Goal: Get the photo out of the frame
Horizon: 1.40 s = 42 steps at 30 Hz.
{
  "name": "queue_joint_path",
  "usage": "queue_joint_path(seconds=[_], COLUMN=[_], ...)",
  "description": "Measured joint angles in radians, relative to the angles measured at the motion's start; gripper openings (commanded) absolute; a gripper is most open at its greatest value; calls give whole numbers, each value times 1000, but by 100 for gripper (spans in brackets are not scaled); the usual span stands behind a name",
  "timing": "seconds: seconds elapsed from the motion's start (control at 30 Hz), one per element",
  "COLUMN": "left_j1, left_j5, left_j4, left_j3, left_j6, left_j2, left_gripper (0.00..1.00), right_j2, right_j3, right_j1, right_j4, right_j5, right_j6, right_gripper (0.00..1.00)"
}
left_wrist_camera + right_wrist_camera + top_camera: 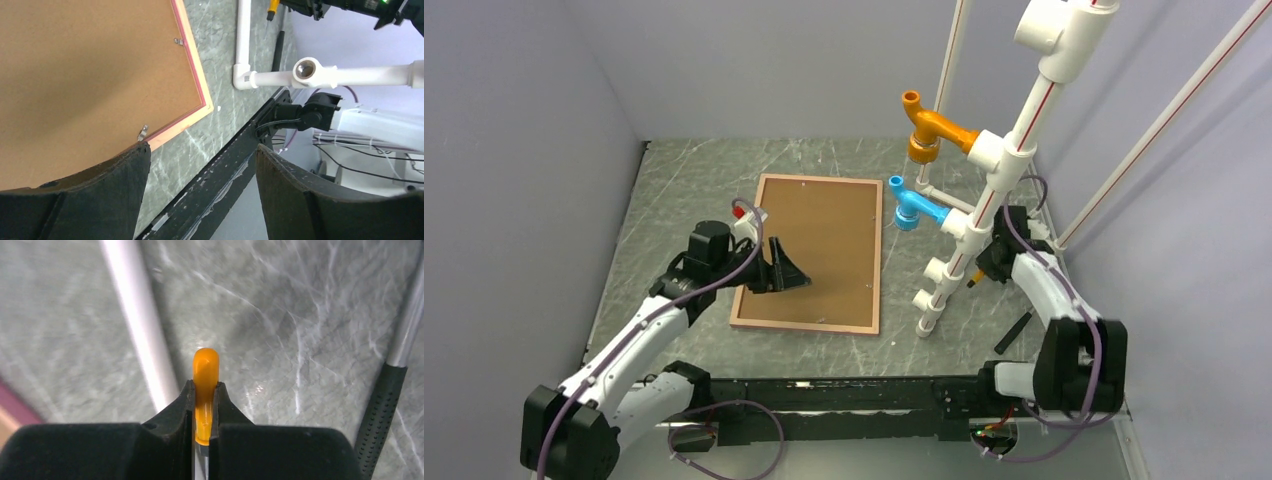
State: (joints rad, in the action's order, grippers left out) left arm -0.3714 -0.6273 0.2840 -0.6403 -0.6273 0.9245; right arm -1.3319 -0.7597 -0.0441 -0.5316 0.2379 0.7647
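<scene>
**Frame face down, backing still in**

The left gripper (792, 276) hangs with jaws apart over the near-left part of the brown backing board (824, 225); the right gripper (205, 390) is clamped on an orange-handled tool (206, 365), well apart from the frame (879, 250), beside the white pipe stand (1009, 150). The frame lies flat on the table (694, 180), back up, its long axis running from the arms toward the far wall; the photo is hidden under the board. As I judge it, nothing is out yet; the metal tabs (143, 132), the board, then the photo remain.
</scene>
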Motion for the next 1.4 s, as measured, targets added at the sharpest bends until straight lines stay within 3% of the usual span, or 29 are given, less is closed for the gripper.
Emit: queue_joint_path(seconds=[0.17,0.43,0.63,0.93,1.07,1.27,1.33,1.4], left_j1=[-33,-171,-256,-314,-339,-355,-355,-357], left_j5=[-40,-55,-18,8,-7,-18,-25,-27], left_j4=[-143,-367,-423,-512,-602,-646,-645,-636], left_j3=[0,-126,-267,-364,-364,-364,-365,-368], left_j6=[-70,-157,-160,-189,-232,-248,-245,-217], left_j2=[109,371,542,690,723,751,752,747], left_gripper=[78,78,77,70,54,14,6,0], right_j2=[178,204,202,206,208,219,226,226], right_j3=[-17,-15,-8,87,117,133,137,137], right_j1=[13,151,279,312,314,314,314,314], right_j4=[74,386,597,745,771,804,803,795], right_j5=[-108,-448,-545,-585,-595,-623,-627,-639], right_j6=[-97,-93,16,157,189,230,227,213], right_gripper=[0,0,0,0,0,0,2,31])
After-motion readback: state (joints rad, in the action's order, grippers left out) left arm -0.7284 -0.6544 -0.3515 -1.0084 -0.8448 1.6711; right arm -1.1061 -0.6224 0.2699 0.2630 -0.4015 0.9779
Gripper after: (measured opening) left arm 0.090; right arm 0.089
